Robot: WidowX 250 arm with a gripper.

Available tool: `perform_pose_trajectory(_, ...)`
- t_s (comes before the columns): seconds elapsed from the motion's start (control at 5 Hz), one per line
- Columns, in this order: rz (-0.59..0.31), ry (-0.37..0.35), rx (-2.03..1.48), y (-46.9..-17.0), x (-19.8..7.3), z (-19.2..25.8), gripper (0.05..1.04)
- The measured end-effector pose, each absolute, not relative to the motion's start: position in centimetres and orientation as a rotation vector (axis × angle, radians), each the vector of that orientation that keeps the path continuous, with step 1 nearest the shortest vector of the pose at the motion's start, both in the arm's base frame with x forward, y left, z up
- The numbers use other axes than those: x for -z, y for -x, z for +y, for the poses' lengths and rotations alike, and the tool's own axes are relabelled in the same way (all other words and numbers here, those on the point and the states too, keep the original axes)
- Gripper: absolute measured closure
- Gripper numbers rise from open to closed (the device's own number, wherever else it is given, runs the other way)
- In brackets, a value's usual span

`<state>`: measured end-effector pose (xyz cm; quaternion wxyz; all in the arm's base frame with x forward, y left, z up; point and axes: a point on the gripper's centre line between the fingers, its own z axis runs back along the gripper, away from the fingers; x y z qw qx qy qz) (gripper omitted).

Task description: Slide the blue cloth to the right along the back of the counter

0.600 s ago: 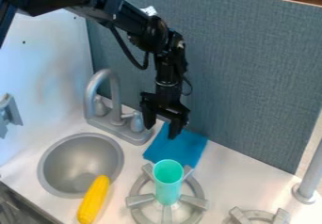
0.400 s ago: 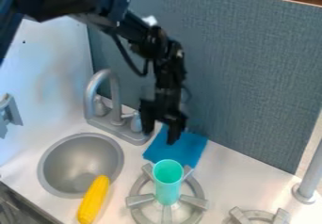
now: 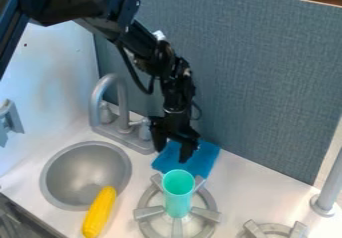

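Jaws apart on my black two-finger gripper (image 3: pixel 172 154), nothing clamped between them that I can see. I've got it pointing down at the flat blue cloth (image 3: pixel 206 155), one finger over the cloth, the other by its edge near the grey faucet (image 3: pixel 101 92); contact, I can't tell. The cloth lies on the white counter (image 3: pixel 250 182), between the blue-grey fabric panel (image 3: pixel 267 82) and the grey toy burner (image 3: pixel 210 207), where a turquoise plastic cup (image 3: pixel 178 199) stands upright. Over by the round grey sink (image 3: pixel 48 174), there's a yellow toy corn cob (image 3: pixel 99 212) across the rim.

Reading this cloth: light, soft, floppy, nothing to break. It should bunch rather than slip, but it's thin, so tips held high would just skim it. I'd pinch a fold near the middle, low down, well away from that cup, which looks light enough to tip.
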<state>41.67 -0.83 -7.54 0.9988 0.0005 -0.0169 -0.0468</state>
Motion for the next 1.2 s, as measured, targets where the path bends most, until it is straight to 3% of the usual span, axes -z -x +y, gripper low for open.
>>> perform_pose_trajectory(0.4, -0.035, -0.007, 0.046, -43.1, 8.5, -0.9, 0.084)
perform_pose_trajectory(0.8, 0.007, -0.062, 0.0, -44.0, 10.3, -1.9, 0.084)
perform_pose_trajectory(1.2, -0.016, -0.028, -0.022, -44.4, 10.2, -4.2, 0.084)
